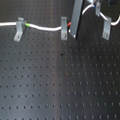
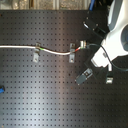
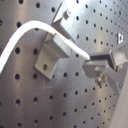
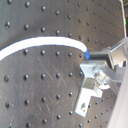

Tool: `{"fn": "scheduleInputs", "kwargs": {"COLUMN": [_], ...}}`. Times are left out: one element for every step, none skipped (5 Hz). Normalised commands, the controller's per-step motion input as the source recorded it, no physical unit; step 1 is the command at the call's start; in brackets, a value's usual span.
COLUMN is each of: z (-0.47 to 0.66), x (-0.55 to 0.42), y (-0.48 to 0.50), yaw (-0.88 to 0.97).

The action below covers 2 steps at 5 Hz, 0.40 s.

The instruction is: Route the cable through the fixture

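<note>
Black perforated metal board [image 2: 45, 95], hole grid throughout. On it: three small upright grey metal clip brackets [image 1: 18, 29] [image 1: 64, 28] [image 1: 106, 27] in a row; long white cord [image 2: 20, 47] threading two; small blue object [image 2: 2, 90], possibly tape, at the second exterior view's left edge.

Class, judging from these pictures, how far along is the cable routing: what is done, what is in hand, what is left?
Done: the cable already sits in the first exterior view's left clip and reaches the middle clip. In hand: the gripper seems to hold the cable just past the middle clip, though its fingers are hard to make out. Left: the third clip looks empty.
</note>
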Motion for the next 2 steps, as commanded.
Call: {"fn": "scheduleInputs", "kwargs": {"z": [0.31,0.31], "x": [0.005,0.001], "y": [0.004,0.007], "yaw": [0.05,0.07]}}
